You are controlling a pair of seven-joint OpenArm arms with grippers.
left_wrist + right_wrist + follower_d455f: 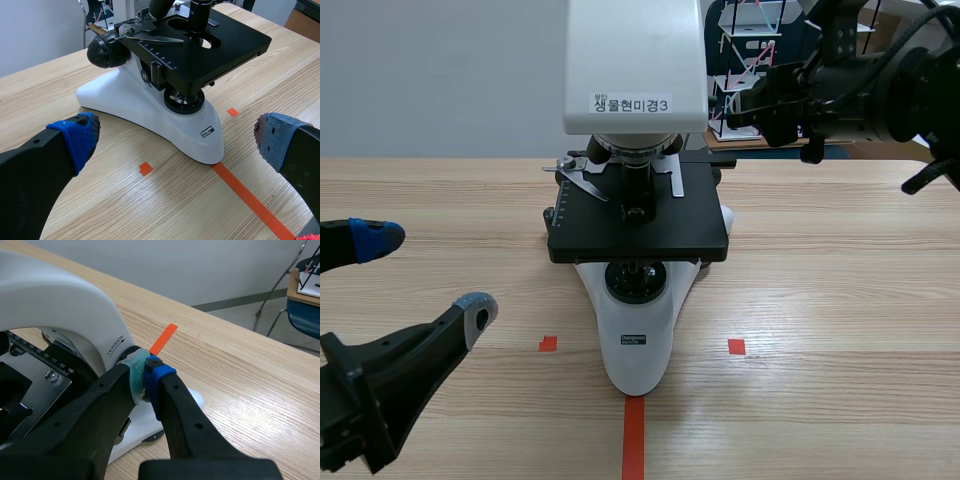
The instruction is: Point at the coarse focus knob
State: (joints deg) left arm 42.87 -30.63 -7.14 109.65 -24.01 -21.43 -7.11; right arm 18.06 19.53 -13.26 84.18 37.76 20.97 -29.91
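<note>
A white microscope (pixel 636 330) with a black stage (pixel 638 215) stands mid-table. In the left wrist view its big black focus knob (pixel 104 52) shows on the near side of the body, well ahead of my open left gripper (pixel 175 142). In the scene view that gripper (pixel 425 275) hovers low at the left, empty. My right gripper (pixel 145 376) is shut, and its pads rest against the black knob ring (pixel 131 350) beside the "TENSION" mark on the microscope arm. In the scene view the right gripper (pixel 732 118) comes in raised behind the microscope head.
Orange-red tape marks lie on the table in front of the microscope base. A chair (pixel 300 315) and a rack of rods (pixel 750 50) stand beyond the table's far edge. Bare wood stretches to both sides of the microscope.
</note>
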